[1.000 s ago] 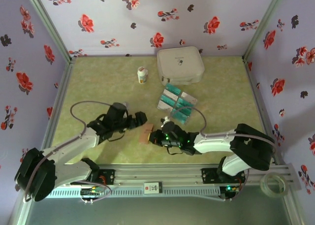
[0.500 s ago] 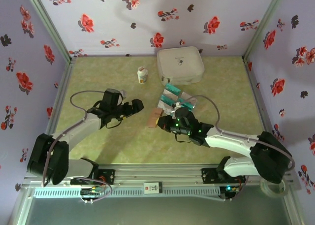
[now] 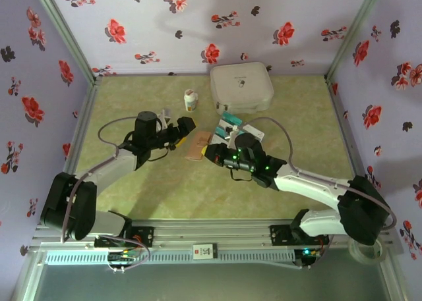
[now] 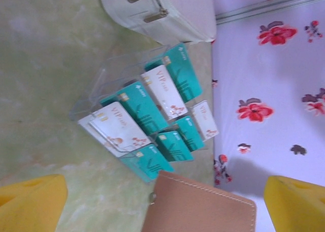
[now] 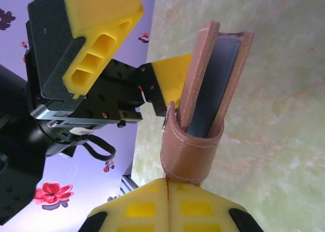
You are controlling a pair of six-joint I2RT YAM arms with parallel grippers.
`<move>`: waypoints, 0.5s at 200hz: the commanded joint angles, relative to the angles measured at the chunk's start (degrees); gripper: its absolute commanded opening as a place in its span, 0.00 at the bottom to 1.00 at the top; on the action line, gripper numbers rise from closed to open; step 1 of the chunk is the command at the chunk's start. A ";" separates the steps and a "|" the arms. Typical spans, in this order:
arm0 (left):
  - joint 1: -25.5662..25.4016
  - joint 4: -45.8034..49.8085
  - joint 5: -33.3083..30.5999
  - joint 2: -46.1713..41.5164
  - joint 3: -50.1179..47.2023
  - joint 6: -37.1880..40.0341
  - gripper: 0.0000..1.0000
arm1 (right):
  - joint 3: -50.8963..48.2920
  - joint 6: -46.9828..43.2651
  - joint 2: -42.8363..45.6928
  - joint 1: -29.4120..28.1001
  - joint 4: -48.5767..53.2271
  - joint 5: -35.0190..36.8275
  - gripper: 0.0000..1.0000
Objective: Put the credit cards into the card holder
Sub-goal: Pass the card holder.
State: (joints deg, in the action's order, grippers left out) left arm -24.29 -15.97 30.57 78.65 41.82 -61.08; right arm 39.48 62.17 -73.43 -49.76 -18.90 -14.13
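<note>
My right gripper (image 5: 169, 192) is shut on the strap end of the brown card holder (image 5: 213, 90), holding it off the table with its blue-grey inside showing slightly. From above, the card holder (image 3: 198, 146) hangs between the right gripper (image 3: 210, 153) and the left gripper (image 3: 181, 134). The left gripper (image 4: 162, 204) is open wide, and the holder's cover (image 4: 203, 206) shows between its yellow fingers (image 4: 30, 201). One left finger (image 5: 170, 79) stands close beside the cover. The teal and white credit cards (image 4: 142, 110) lie in a clear tray, behind the holder (image 3: 237, 126).
A big white rounded case (image 3: 241, 87) sits at the back of the table, with a small white bottle (image 3: 190, 101) to its left. Flowered walls close in the back and both sides. A tape roll (image 3: 364, 246) lies outside, at the near right corner.
The right arm has carried the card holder away from the near edge toward the cards. The left gripper has swung the same way and stayed open beside it.
</note>
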 commanded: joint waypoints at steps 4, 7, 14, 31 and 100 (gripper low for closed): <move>0.45 -8.54 3.31 1.30 -1.73 -5.65 1.00 | 2.38 1.54 -2.22 0.36 -5.74 -2.27 0.00; 0.47 -9.04 3.47 1.40 -1.81 -6.02 1.00 | 2.43 1.67 -2.51 0.36 -6.06 -2.48 0.00; 0.43 -10.26 3.68 1.58 -2.20 -6.73 0.99 | 2.63 1.88 -3.12 0.44 -6.85 -2.75 0.00; 0.45 -12.58 4.31 1.92 -2.79 -8.28 0.96 | 3.05 2.16 -4.61 0.37 -7.84 -3.02 0.00; 0.39 -17.58 5.21 1.11 -4.46 -10.16 0.64 | 1.50 1.60 -6.61 0.67 -8.17 -2.00 0.00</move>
State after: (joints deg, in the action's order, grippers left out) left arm -23.88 -28.82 33.65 80.31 38.11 -70.24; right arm 40.84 63.61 -79.57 -49.74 -25.54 -16.56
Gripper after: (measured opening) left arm 0.679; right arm 0.045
